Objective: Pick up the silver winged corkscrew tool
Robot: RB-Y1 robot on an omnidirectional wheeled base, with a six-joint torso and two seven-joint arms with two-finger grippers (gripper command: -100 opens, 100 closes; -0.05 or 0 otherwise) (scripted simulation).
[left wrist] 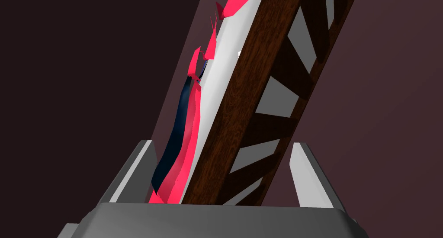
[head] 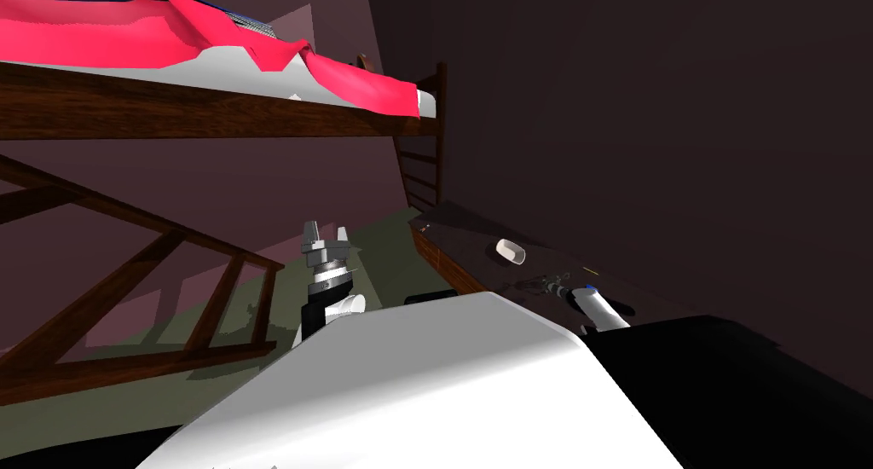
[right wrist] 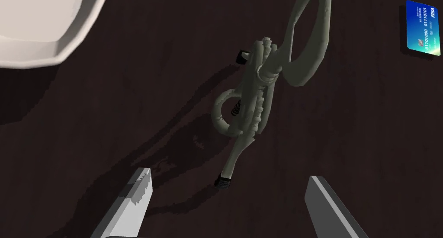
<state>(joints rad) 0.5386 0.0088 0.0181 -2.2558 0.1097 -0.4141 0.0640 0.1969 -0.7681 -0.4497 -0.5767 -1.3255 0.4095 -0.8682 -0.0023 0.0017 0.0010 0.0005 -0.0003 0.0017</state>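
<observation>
The winged corkscrew point(right wrist: 253, 103), grey-green metal with a looped handle, stands upright on a dark wooden tabletop point(right wrist: 108, 131). My right gripper point(right wrist: 227, 201) hovers over it, open, its fingers standing to either side of the corkscrew's lower arm tip and apart from it. In the head view the corkscrew point(head: 539, 281) stands on the dark table point(head: 477, 234), just ahead of my right gripper point(head: 563, 290). My left gripper point(head: 325, 237) is held up over the floor, open and empty.
A white dish point(right wrist: 43, 27) stands close beside the corkscrew, also visible as the dish point(head: 511, 251). A blue card point(right wrist: 423, 28) lies on the table. A wooden bunk bed point(head: 213, 106) with pink bedding and a ladder point(head: 145, 302) stands to my left.
</observation>
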